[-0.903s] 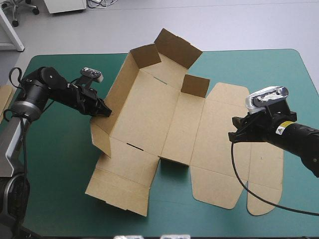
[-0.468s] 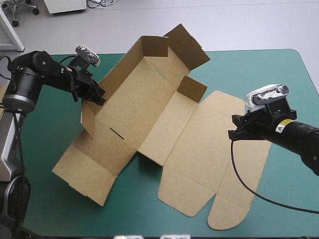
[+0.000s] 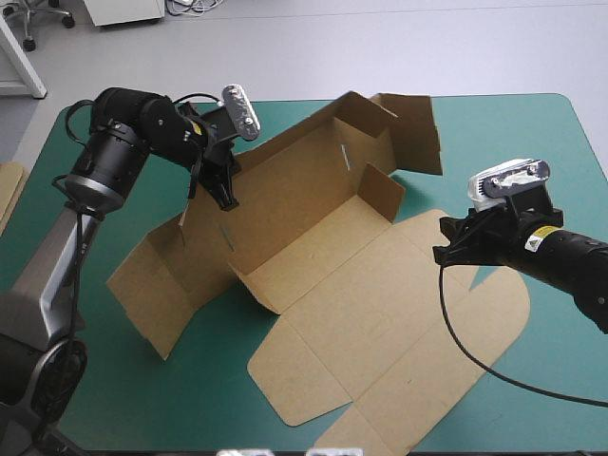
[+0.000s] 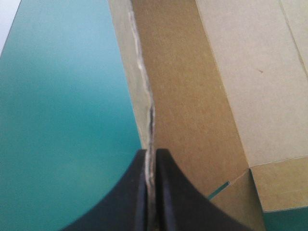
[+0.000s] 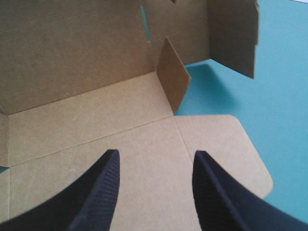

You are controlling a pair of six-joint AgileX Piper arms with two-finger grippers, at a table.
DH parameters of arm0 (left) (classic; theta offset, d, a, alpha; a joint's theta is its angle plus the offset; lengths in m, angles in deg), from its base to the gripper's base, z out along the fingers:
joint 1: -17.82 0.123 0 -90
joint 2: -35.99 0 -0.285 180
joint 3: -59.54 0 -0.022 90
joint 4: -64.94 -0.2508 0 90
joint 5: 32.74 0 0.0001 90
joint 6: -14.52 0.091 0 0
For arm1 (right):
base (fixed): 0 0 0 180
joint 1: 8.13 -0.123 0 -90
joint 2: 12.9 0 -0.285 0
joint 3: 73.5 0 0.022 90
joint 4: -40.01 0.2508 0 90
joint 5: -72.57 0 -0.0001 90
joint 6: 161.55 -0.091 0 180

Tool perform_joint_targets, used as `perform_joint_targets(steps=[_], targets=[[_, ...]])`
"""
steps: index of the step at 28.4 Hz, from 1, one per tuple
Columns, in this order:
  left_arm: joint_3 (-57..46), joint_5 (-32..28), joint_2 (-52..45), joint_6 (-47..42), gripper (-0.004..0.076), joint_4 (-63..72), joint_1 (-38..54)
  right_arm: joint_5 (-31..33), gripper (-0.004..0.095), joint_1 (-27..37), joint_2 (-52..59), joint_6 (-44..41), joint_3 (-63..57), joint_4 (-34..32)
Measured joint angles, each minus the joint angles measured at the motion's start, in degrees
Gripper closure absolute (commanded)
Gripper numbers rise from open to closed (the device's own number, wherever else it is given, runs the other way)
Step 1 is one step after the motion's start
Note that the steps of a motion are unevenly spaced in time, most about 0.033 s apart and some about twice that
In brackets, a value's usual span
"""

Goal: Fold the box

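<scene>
The brown box [image 3: 323,275] is a cut sheet of board, partly raised: its long wall [image 3: 285,185] stands tilted up and its lid [image 3: 418,342] lies flat toward the front right. My left gripper [image 3: 226,199] is shut on the top edge of that raised wall [image 4: 153,110], the board pinched thin between its black fingers [image 4: 139,192]. My right gripper [image 3: 445,252] hovers open high above the flat lid panel [image 5: 144,159], near a small upright flap [image 5: 172,77]; nothing is between its fingers.
More brown board [image 3: 8,190] shows at the table's left edge. Bare teal-green cover [image 3: 133,399] lies at the front left and along the right edge [image 3: 570,171]. A loose end flap [image 3: 413,128] sticks up near the far edge.
My left gripper has swung up and to the right with the wall, tipping it upright and turning the whole box; the lid slid toward the front. The right gripper has stayed put.
</scene>
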Motion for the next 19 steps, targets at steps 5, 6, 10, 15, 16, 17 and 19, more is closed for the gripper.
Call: perform_joint_targets(steps=[5,6,10,15,16,17,19], targets=[[4.19,-0.07,2.87,3.98,0.0711,-4.79,-6.79,0.24,0.0469,0.00,0.00,0.00,0.00,0.64],[4.51,-0.12,3.19,4.50,0.0711,-6.56,-7.92,0.24,0.0469,0.00,0.00,0.00,0.00,0.46],[4.76,-1.99,3.98,4.25,0.0712,-15.80,-13.04,0.97,0.0469,0.00,0.00,-1.83,1.62,-6.33],[4.76,-5.87,3.98,1.34,0.0734,-19.31,-15.07,3.42,0.0469,0.00,0.00,-8.78,5.41,-20.95],[4.76,-6.32,3.98,0.47,0.0734,-19.37,-15.23,3.95,0.0469,0.00,0.00,-10.07,5.96,-23.25],[4.76,-6.70,3.98,-0.14,0.0734,-19.59,-15.47,4.37,0.0469,0.00,0.00,-10.97,6.52,-25.34],[4.76,-7.32,3.98,-1.25,0.0734,-20.09,-16.21,5.18,0.0469,0.00,0.00,-12.66,7.07,-29.61]])
